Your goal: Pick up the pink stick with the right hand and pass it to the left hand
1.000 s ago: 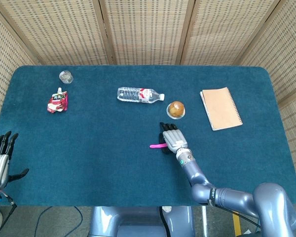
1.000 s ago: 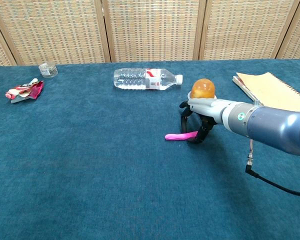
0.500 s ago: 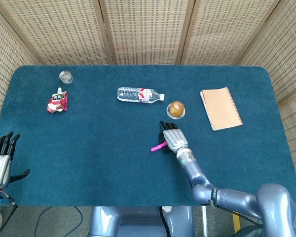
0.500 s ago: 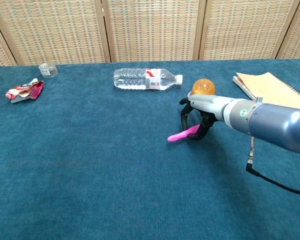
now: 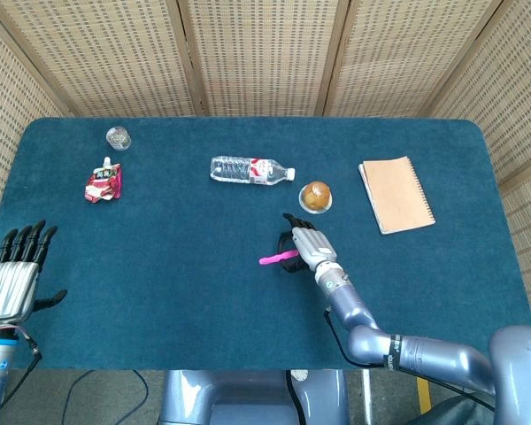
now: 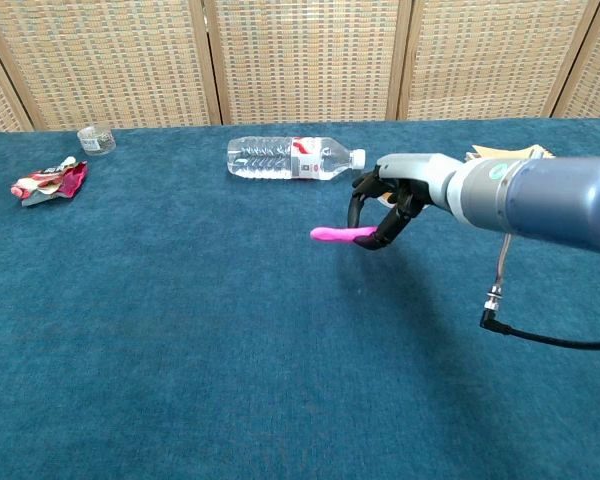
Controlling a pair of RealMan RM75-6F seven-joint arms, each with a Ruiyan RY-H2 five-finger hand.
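My right hand [image 5: 308, 248] [image 6: 385, 203] pinches one end of the pink stick [image 5: 274, 258] [image 6: 335, 234] and holds it level above the blue cloth, its free end pointing toward my left. In the head view my left hand [image 5: 16, 273] hovers at the table's near left edge, fingers spread and holding nothing. It does not show in the chest view. A wide stretch of cloth lies between the two hands.
A water bottle [image 5: 250, 169] [image 6: 292, 158] lies behind the stick. An orange ball on a dish [image 5: 316, 196] sits just beyond my right hand. A notebook [image 5: 396, 194] lies at the right, a red wrapper [image 5: 103, 183] and small glass cup [image 5: 118, 137] at the far left.
My right hand has lifted the pink stick off the cloth and carried it up and a little left. My left hand has risen further onto the table's left edge.
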